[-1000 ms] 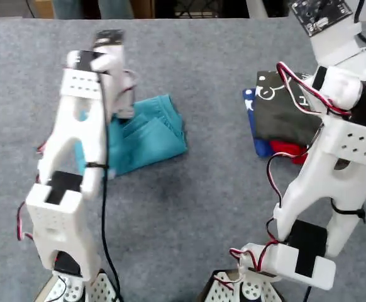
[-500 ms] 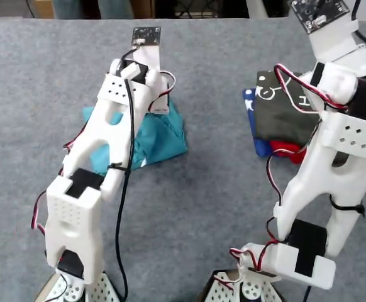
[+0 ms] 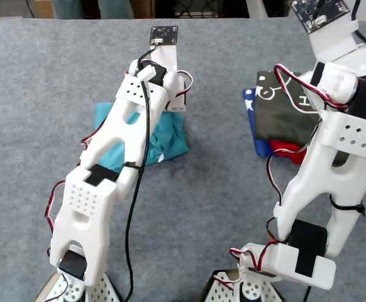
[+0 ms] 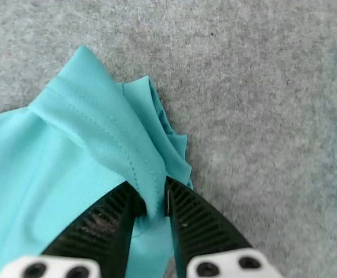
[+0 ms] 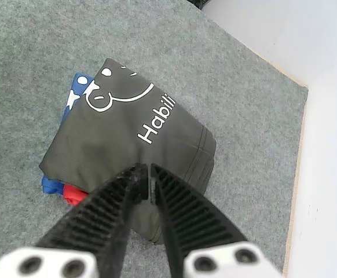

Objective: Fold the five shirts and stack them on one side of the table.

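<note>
- Table (image 3: 233, 189): a grey, felt-like covering is running across the whole surface. In the high view a dark strip of room is showing past the far edge.
- In the right wrist view a pale, smooth surface is bordering the table's edge just beyond the stack.
- Left gripper (image 4: 152, 194): the jaws are closing tight on a raised fold of the teal shirt (image 4: 70, 150), with the stitched hem bunching between the ribbed pads. The cloth is peaking up into the grip, and the rest is lying crumpled on the table.
- In the high view the teal shirt (image 3: 170, 141) is sitting left of centre, partly under the left arm and well apart from the stack.
- Right gripper (image 5: 145, 171): the jaws are standing almost together with a thin slit between them, gripping nothing. They are hanging over the near part of the dark shirt (image 5: 134, 145); the tips are not touching the cloth.
- Stack, on the right side of the table: the dark shirt (image 3: 283, 107), folded and carrying white print, is lying on top. A blue shirt (image 3: 255, 135) and a red shirt (image 3: 287, 151) are peeking out from under its edges.
</note>
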